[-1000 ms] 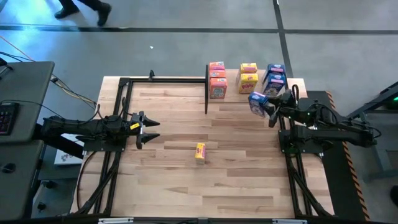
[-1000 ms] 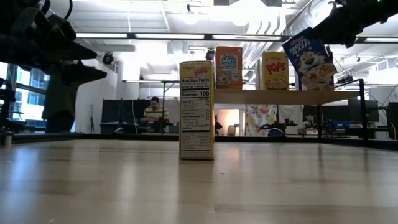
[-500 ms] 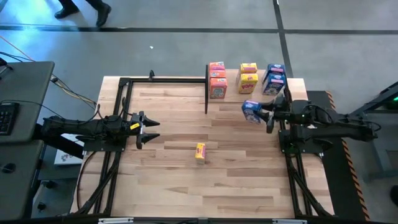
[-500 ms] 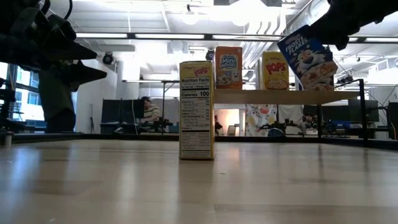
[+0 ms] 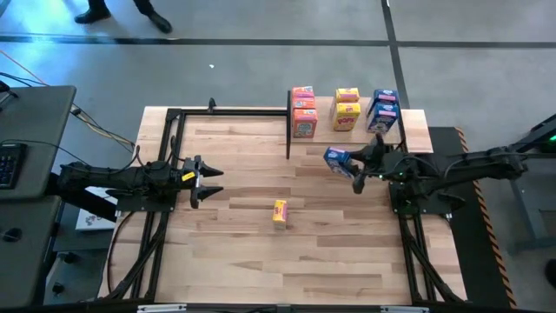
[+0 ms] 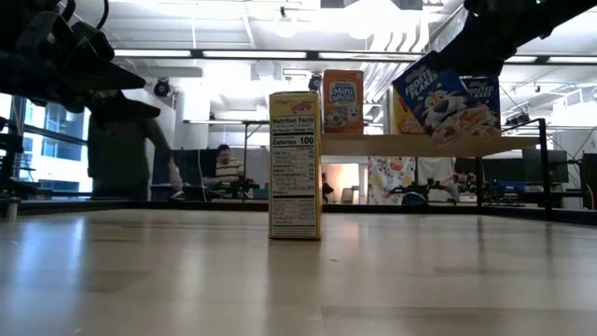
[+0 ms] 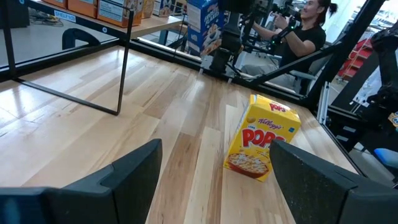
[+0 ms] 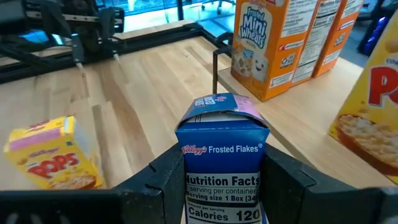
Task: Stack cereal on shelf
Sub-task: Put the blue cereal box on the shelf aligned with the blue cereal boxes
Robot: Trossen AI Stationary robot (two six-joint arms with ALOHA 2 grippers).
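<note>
The shelf (image 5: 419,135), a light board on black posts, is at the table's far right and carries several orange (image 5: 303,113), yellow (image 5: 347,109) and blue (image 5: 384,108) cereal boxes. My right gripper (image 5: 349,163) is shut on a blue Frosted Flakes box (image 5: 335,157), held in the air off the shelf's near edge (image 6: 446,98). One yellow Pops box (image 5: 279,212) stands upright on its base at mid-table. My left gripper (image 5: 207,181) waits open at the left, its fingers either side of that yellow box (image 7: 261,144) in its wrist view, well short of it. My right gripper pinches the blue box between its two fingers (image 8: 166,180), one on each broad face, and the narrow Nutrition Facts side (image 8: 222,190) faces the wrist. The fingers come from the table's right, slanting a little down. The box is lifted clear of table and shelf and sits tilted.
Black frame rails run along the table's left (image 5: 165,165) and right (image 5: 401,200) sides, and a shelf post (image 5: 288,130) stands left of the held box. Bare wood lies between the yellow box and the shelf. People are in the room behind.
My right gripper has carried the blue box toward the table's left and a little toward its near edge, away from the blue boxes on the shelf and slightly lower. The box stays in the hold, clear of the table.
</note>
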